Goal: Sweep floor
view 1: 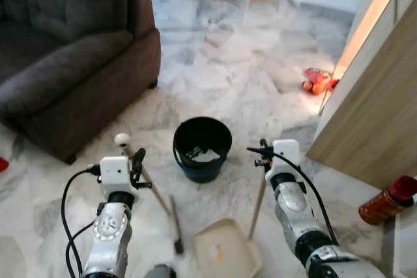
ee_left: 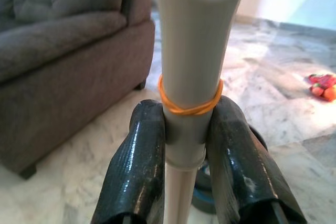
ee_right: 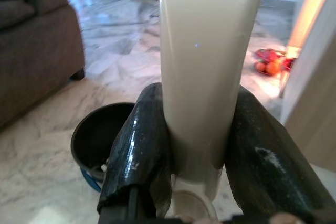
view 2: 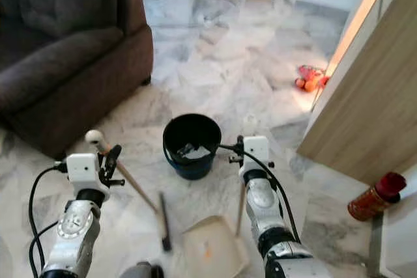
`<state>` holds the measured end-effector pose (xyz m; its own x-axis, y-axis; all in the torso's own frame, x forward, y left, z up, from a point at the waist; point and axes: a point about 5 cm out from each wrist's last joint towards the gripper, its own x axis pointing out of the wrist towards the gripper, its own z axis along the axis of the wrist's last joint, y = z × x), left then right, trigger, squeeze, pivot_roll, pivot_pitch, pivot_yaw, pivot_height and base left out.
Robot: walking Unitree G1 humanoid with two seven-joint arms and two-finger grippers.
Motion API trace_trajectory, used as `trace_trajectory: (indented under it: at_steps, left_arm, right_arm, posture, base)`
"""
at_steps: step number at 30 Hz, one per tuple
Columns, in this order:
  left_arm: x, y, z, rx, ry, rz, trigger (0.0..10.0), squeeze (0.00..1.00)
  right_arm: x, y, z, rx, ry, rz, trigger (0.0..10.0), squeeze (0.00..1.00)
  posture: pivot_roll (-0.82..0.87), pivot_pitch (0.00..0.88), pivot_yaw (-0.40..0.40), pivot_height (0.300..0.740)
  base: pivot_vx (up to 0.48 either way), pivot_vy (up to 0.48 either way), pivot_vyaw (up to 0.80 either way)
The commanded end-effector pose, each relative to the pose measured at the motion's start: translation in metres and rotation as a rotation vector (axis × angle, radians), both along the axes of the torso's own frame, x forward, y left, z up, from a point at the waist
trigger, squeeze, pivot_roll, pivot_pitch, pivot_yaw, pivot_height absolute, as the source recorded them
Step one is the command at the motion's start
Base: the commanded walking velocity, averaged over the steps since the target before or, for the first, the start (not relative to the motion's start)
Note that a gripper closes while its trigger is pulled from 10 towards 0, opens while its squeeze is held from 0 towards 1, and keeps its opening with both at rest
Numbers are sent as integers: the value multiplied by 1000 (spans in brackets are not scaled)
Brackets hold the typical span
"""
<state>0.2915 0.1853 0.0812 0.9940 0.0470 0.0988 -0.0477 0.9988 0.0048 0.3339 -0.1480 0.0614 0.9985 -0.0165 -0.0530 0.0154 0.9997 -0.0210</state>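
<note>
Left wrist view: pincer [ee_left: 185, 156] grips broom [ee_left: 191, 51] (orange band).

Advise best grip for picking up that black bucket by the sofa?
Take the black round plastic bucket by its rim, pincer coming straight down from above: it stands upright and open-topped, one finger inside the wall, one outside. The near side looks easiest.

A bucket [view 1: 202, 148] stands on the floor [view 1: 241, 63] ahead, between both arms. The sofa [view 1: 65, 50] sits to its left, a wooden panel [view 1: 371, 115] to its right. Nearer the robot, the dustpan [view 1: 225, 249] lies right of the broom [view 1: 166, 216]. A canister [view 1: 389, 200] lies far right.
</note>
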Motion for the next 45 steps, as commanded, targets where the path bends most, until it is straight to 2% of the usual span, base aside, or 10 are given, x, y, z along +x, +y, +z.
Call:
trace_trajectory:
  at_steps: [1,6,13,23,29,34,37,45]
  left_arm:
    - [5,5,3,10,-11,13,10000,0]
    - [11,11,-2,11,20,27,10000,0]
    - [18,24,-7,18,61,57,10000,0]
    - [24,41,-5,37,67,93,10000,0]
    - [20,52,-5,43,58,131,10000,0]
    - [15,52,-11,42,65,134,10000,0]
    - [13,54,-15,33,72,147,10000,0]
    - [13,59,-13,30,67,167,10000,0]
  right_arm:
    - [7,1,11,8,-44,0,10000,0]
    - [7,-1,6,27,1,-2,10000,0]
    - [5,-8,0,26,54,-29,10000,0]
    - [6,-14,-3,13,101,-51,10000,0]
    - [-1,-24,-15,-42,173,-73,10000,0]
    - [-7,-33,-21,-64,198,-88,10000,0]
    - [-14,-41,-31,-97,259,-115,10000,0]
    - [-20,-41,-41,-150,339,-101,10000,0]
  posture:
    - [141,51,-37,740]
    - [140,0,-29,740]
    - [141,0,-14,740]
    - [169,0,-8,740]
    - [169,0,-19,740]
    - [165,0,-25,740]
    - [170,0,-39,740]
    - [169,0,-44,740]
  base:
    - [0,0,0]
    - [0,0,0]
    - [0,0,0]
    - [0,0,0]
    - [0,0,0]
    - [0,0,0]
    - [0,0,0]
    - [0,0,0]
